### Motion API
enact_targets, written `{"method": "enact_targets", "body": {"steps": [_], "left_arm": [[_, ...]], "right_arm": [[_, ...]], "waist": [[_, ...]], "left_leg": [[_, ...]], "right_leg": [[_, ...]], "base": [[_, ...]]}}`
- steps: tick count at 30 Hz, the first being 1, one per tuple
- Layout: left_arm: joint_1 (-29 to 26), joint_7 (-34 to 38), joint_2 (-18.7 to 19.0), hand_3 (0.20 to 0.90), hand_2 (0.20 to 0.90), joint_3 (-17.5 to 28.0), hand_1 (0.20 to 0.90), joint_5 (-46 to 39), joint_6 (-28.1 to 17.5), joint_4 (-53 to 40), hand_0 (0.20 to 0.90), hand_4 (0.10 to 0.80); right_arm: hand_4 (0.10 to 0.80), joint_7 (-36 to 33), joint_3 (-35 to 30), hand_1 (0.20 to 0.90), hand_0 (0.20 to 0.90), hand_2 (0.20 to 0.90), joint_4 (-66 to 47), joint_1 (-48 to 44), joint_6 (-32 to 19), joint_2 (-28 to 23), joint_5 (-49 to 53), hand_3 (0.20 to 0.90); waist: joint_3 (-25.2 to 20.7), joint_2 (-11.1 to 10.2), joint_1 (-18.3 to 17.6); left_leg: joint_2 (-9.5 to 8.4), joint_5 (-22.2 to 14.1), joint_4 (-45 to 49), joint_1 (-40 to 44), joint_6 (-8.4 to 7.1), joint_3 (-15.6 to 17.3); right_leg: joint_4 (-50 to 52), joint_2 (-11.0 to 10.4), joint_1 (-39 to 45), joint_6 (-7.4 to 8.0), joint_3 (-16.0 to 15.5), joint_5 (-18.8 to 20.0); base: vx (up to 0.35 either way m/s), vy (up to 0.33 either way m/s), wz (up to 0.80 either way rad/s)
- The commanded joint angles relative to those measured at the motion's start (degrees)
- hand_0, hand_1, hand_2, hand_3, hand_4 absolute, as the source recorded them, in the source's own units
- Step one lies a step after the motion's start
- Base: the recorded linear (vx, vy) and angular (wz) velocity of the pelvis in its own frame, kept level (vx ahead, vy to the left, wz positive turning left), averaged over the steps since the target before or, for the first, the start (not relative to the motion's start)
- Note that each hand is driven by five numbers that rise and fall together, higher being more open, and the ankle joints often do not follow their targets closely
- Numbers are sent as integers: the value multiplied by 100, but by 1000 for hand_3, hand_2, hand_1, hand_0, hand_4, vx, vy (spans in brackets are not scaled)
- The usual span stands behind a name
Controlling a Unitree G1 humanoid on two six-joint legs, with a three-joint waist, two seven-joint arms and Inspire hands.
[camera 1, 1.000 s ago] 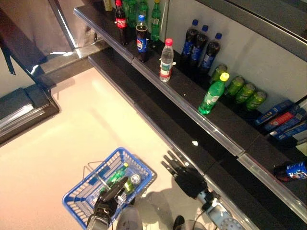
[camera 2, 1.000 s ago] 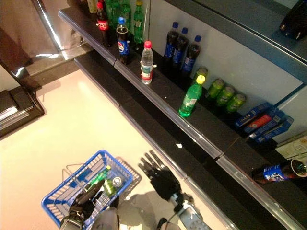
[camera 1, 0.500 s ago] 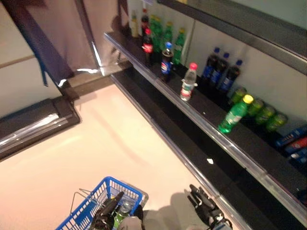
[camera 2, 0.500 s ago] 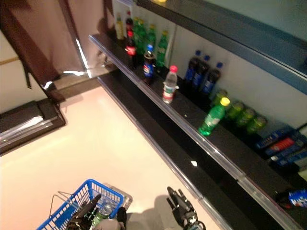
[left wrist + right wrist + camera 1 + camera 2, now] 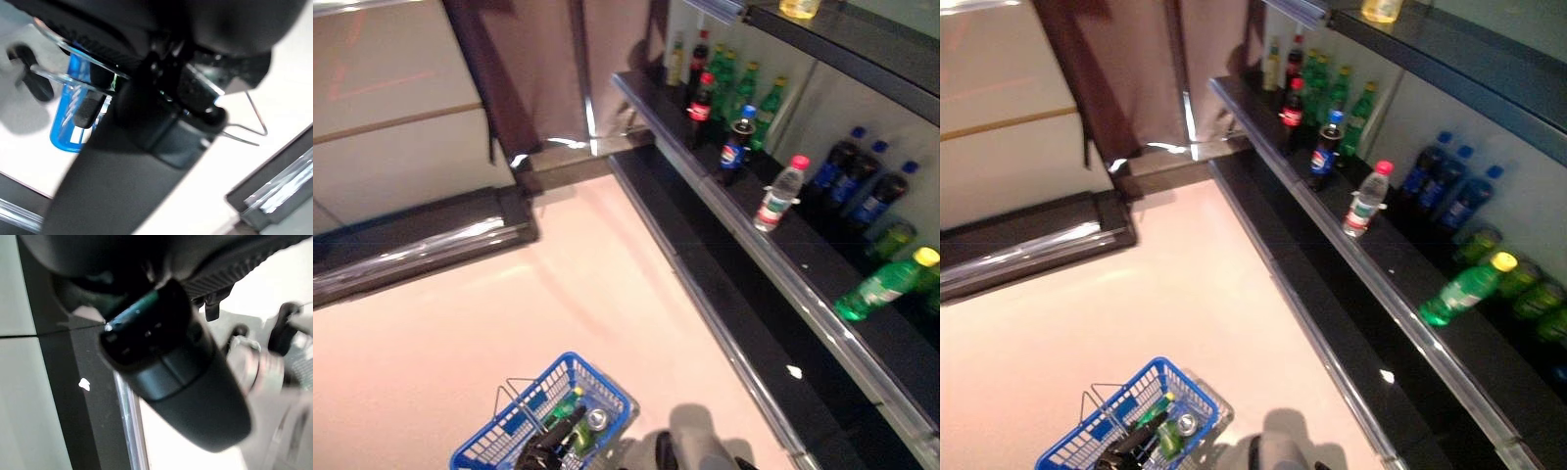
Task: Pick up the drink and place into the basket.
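The blue basket (image 5: pixel 599 381) hangs low at the left, off the pale floor. My left hand (image 5: pixel 548 448) is shut on its thin wire handles (image 5: pixel 244 130). A green bottle (image 5: pixel 564 406) and a can (image 5: pixel 597 419) lie inside it. On the black shelf (image 5: pixel 822 294) to the right stand a green bottle with a yellow cap (image 5: pixel 881 286), a clear bottle with a red cap (image 5: pixel 778 193), a dark cola bottle (image 5: pixel 736 152) and a red-labelled one (image 5: pixel 701 98). My right hand (image 5: pixel 171 362) is out of sight below the eye views.
Green bottles (image 5: pixel 736 83) and dark bottles with blue labels (image 5: pixel 862 181) stand at the shelf's back. An upper shelf (image 5: pixel 847 44) overhangs them. A black base ledge (image 5: pixel 734 323) runs along the floor under the shelf. A low dark platform (image 5: pixel 421 240) lies at the left.
The whole picture has shifted, so the camera has moved. My right hand has dropped out of the bottom of the eye views. The basket still hangs from my left hand.
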Motion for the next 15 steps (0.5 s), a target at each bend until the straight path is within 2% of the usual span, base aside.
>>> {"method": "enact_targets", "body": {"steps": [1, 3, 4, 5, 6, 8, 10, 11, 12, 13, 14, 15], "left_arm": [[-137, -506, 67, 200, 300, -225, 300, 292, -662, -471, 300, 100], [-132, -512, -27, 200, 300, -193, 300, 214, -731, -471, 300, 100], [-119, -475, -57, 200, 300, -194, 300, 149, -753, -520, 300, 100], [-92, -399, -59, 200, 300, -217, 300, -5, -782, -648, 300, 100], [-76, -343, -25, 200, 300, -251, 300, -187, -781, -776, 300, 100], [-18, -284, 28, 200, 300, -268, 300, -377, -790, -1019, 300, 100], [77, -415, 41, 200, 300, -175, 300, -392, -880, -1001, 300, 100], [95, -421, 48, 200, 300, -113, 300, -413, -876, -970, 300, 100], [93, -396, 54, 200, 300, -48, 300, -428, -832, -948, 300, 100], [105, -368, 22, 200, 300, 15, 300, -404, -812, -920, 300, 100], [132, -363, -53, 200, 300, 97, 300, -328, -833, -884, 300, 100], [140, -392, -113, 200, 300, 159, 300, -283, -865, -814, 300, 100]], "right_arm": [[800, -123, 21, 900, 900, 900, 205, -18, -174, -134, -306, 900], [800, -88, 122, 900, 900, 900, 183, -41, -243, -189, -803, 900], [800, -105, 219, 900, 900, 900, 130, -57, -252, -229, -928, 900], [800, -137, 344, 900, 900, 900, 44, -110, -251, -280, -1159, 900], [800, -111, 450, 900, 900, 900, -3, -175, -259, -327, -1252, 900], [800, 20, 595, 900, 900, 900, -50, -380, -215, -372, -1384, 900], [800, 46, 727, 900, 900, 900, -10, -564, -166, -359, -1420, 900], [800, 55, 732, 900, 900, 900, 62, -609, -175, -355, -1442, 900], [800, 64, 716, 900, 900, 900, 124, -631, -187, -350, -1470, 900], [800, 68, 694, 900, 900, 900, 149, -640, -197, -344, -1468, 900], [800, 72, 653, 900, 900, 900, 148, -649, -195, -332, -1484, 900], [800, 78, 607, 900, 900, 900, 155, -661, -202, -320, -1508, 900]], "waist": [[-463, -120, -39], [-445, -301, 54], [-390, -320, 152], [-322, -402, 303], [-240, -429, 449], [-96, -469, 718], [-58, -371, 895], [-56, -338, 974], [-57, -291, 1056], [-45, -293, 1136], [-34, -297, 1185], [-23, -286, 1208]], "left_leg": [[44, 1198, 2223, 58, -952, 230], [-87, 1735, 3839, -733, -1198, 350], [-50, 1715, 4140, -1123, -1208, 418], [20, 1630, 4297, -1725, -1136, 470], [189, 1543, 4141, -2116, -1040, 491], [471, 1476, 3450, -2408, -914, 392], [937, 1547, 1635, -2321, -904, 243], [1141, 1602, 825, -2304, -944, 202], [1340, 1809, 185, -2349, -1054, 85], [1429, 1949, -271, -2368, -1129, -99], [1486, 1966, -296, -2404, -1172, -229], [1463, 1932, -37, -2476, -1183, -311]], "right_leg": [[-2260, 314, 709, -27, 185, 1752], [-2223, 69, 1104, -166, 221, 1543], [-2224, 61, 1294, -191, 303, 1480], [-2205, 3, 1471, -177, 506, 1411], [-2189, -3, 1623, -159, 668, 1341], [-2248, -2, 1934, -133, 1046, 1193], [-2358, 150, 2169, -24, 1509, 1032], [-2398, 168, 2283, 23, 1675, 948], [-2435, 183, 2390, 54, 1818, 884], [-2467, 152, 2520, 78, 1964, 820], [-2480, 89, 2644, 114, 2088, 748], [-2459, 6, 2735, 144, 2167, 687]], "base": [[334, -81, 66], [436, -98, 114], [482, -34, 91], [396, 36, -3], [415, 92, -71], [402, 189, -124], [499, 344, -120], [543, 400, -112], [529, 386, -107], [483, 368, -93], [421, 367, -71], [382, 424, -62]]}}
